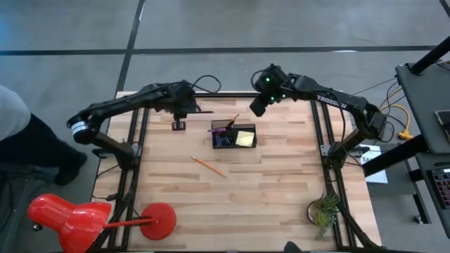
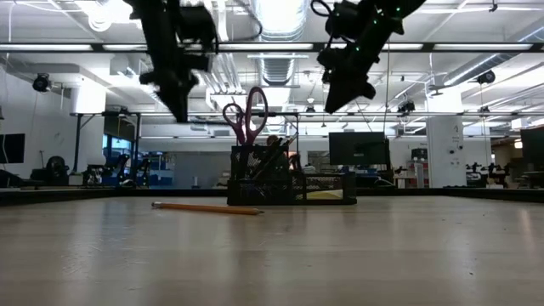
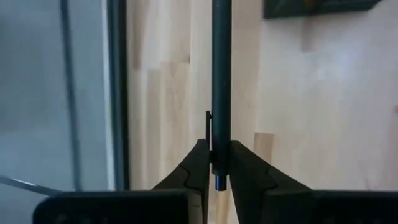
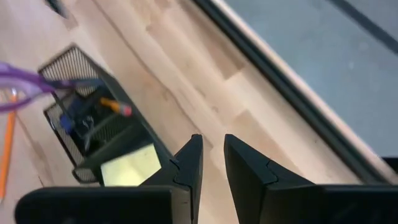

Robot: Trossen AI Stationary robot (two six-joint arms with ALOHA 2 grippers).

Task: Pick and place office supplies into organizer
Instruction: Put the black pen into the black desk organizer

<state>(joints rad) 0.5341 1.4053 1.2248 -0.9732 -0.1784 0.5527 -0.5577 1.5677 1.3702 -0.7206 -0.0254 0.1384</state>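
Left hand (image 3: 220,168) up off the worktop (image 1: 281,183) near the far left corner, fingers pinching a dark pen (image 3: 221,74) that runs straight out from between the pads. Seen from table height, same hand (image 2: 180,106) hanging high, left of the organizer (image 2: 289,180). Out on the bare wood, an orange pencil (image 1: 209,166) lying flat at a slant, just nearer than the organizer and well apart from both hands. Centre far: black mesh organizer (image 1: 234,136) standing on the worktop, purple-handled scissors (image 2: 245,115) upright in its taller left section, handles poking well above the rim, a pencil with pink eraser (image 4: 116,107) leaning in beside them. Yellow sticky-note pad (image 1: 245,138) lying in the lower right section. Over on the right, right hand (image 1: 259,105) hovering above the far edge just right of the organizer, fingers (image 4: 189,163) narrowly parted, gripping nothing.
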